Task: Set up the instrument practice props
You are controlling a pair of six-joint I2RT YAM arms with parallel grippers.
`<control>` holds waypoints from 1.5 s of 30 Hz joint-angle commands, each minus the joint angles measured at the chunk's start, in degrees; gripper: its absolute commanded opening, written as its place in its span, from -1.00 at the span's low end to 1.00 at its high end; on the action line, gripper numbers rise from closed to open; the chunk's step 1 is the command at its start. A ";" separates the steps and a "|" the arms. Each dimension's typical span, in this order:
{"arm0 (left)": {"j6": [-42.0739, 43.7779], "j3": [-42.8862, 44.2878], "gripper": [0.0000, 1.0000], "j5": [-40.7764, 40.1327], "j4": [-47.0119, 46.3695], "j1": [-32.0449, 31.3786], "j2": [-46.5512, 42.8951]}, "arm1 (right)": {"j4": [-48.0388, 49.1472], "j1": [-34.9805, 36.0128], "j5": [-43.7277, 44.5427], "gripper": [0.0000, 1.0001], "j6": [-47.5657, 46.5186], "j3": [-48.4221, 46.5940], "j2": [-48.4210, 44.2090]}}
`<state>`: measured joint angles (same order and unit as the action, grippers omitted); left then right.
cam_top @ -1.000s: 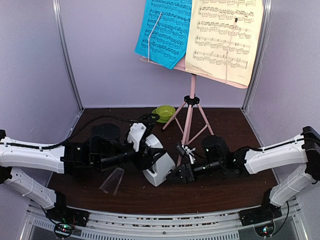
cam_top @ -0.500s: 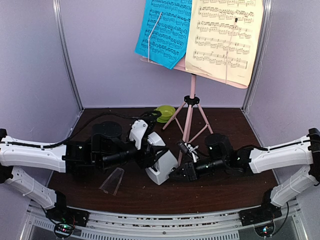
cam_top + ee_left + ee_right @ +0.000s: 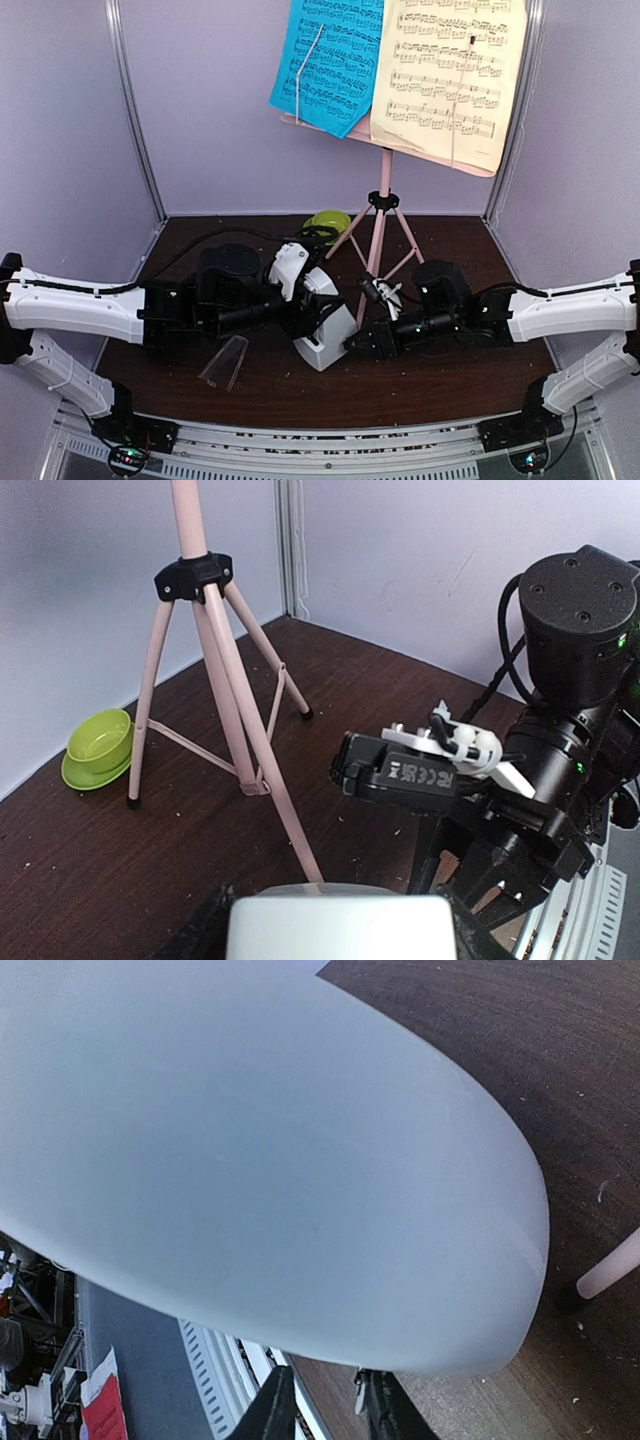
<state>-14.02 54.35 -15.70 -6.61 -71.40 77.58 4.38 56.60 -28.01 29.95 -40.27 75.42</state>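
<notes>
Metronome [image 3: 322, 340], white and leaning, is at the middle of the surface [image 3: 450, 385], clamped in my left end effector [image 3: 300, 318], which reaches it from 9 o'clock in the overhead view. Its long axis seems to run from about 11 o'clock at the tip to 5 o'clock at the base. My right end effector [image 3: 358, 346] is just beside the base at 3 o'clock. Its own camera sees little but white, but its fingers are still apart and closing, not yet gripping. The clear cover [image 3: 226, 360] lies at 8 o'clock of the metronome, nearer my left arm. The pink stand [image 3: 380, 215] rises at 1 o'clock.
</notes>
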 commanded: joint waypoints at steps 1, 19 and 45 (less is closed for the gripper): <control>-0.13 3.28 -1.00 0.74 -6.97 -0.06 -0.50 | 0.95 -0.04 1.04 -0.56 -1.29 -2.33 -1.34; 0.20 3.62 -1.00 -2.62 -8.48 -0.06 -2.06 | 2.89 -1.47 -0.04 -0.90 6.80 -1.84 3.25; 5.89 -2.23 -1.00 -3.29 -7.06 -1.47 -9.65 | 53.08 -5.80 8.59 -1.00 74.84 4.36 14.67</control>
<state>-6.26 52.49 -24.49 -8.05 -70.61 71.42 44.34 52.31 -28.40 90.96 -36.10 89.08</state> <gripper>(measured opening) 0.579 0.023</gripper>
